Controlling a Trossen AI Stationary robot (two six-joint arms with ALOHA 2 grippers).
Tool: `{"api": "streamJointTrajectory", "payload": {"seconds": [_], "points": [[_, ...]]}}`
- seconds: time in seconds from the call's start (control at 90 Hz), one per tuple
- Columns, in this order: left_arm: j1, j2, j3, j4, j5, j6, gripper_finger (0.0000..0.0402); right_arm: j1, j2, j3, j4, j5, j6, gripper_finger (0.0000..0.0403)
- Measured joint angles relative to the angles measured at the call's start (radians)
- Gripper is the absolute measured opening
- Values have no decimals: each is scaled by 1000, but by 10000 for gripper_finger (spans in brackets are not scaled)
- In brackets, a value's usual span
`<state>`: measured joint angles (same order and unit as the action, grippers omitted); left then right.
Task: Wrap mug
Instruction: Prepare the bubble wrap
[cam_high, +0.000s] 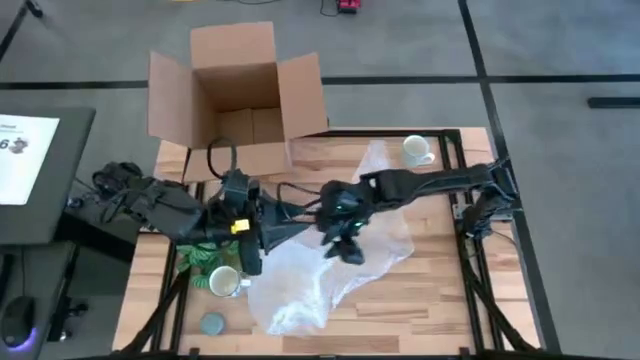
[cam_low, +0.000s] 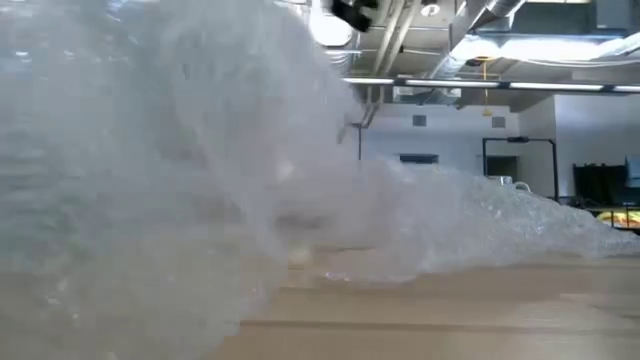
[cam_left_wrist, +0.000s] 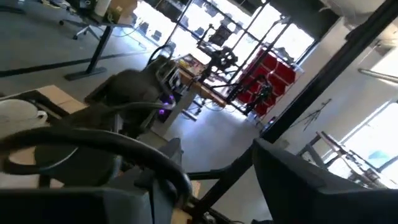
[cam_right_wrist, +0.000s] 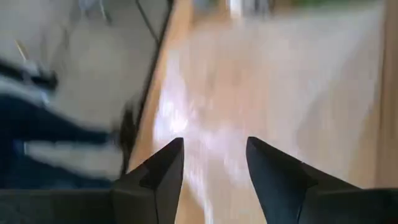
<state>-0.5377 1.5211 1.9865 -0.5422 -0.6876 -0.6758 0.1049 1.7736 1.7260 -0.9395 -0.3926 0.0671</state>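
Note:
A sheet of clear bubble wrap (cam_high: 330, 250) lies across the middle of the wooden table; in the low view the wrap (cam_low: 180, 150) rises high. A white mug (cam_high: 418, 150) stands upright at the far right, beside the wrap's far end, and also shows as the mug (cam_left_wrist: 18, 113). Another cream mug (cam_high: 225, 282) stands at the near left. My left gripper (cam_high: 262, 232) is at the wrap's left edge. My right gripper (cam_high: 345, 248) hangs open over the wrap's middle, its fingers (cam_right_wrist: 163, 163) apart above the blurred sheet.
An open cardboard box (cam_high: 240, 95) stands at the table's far left edge. A green patterned bundle (cam_high: 198, 258) lies by the near-left mug, with a flat grey-blue disc (cam_high: 212, 323) nearer the front edge. Bare wood (cam_high: 440, 290) shows at the near right.

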Motion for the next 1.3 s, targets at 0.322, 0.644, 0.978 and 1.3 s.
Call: {"api": "streamJointTrajectory", "payload": {"seconds": [0.322,0.644,0.978,1.3], "points": [[67,135,1,-432,102,-512,177,10,-301,-597,37,108,3,129],[225,445,0,-543,447,-563,177,-21,-387,-1028,485,109,323,108],[243,688,-2,-553,660,-482,143,26,-385,-1176,481,108,439,107],[164,704,-54,-817,678,-515,132,65,-411,-1216,474,85,471,107]]}}
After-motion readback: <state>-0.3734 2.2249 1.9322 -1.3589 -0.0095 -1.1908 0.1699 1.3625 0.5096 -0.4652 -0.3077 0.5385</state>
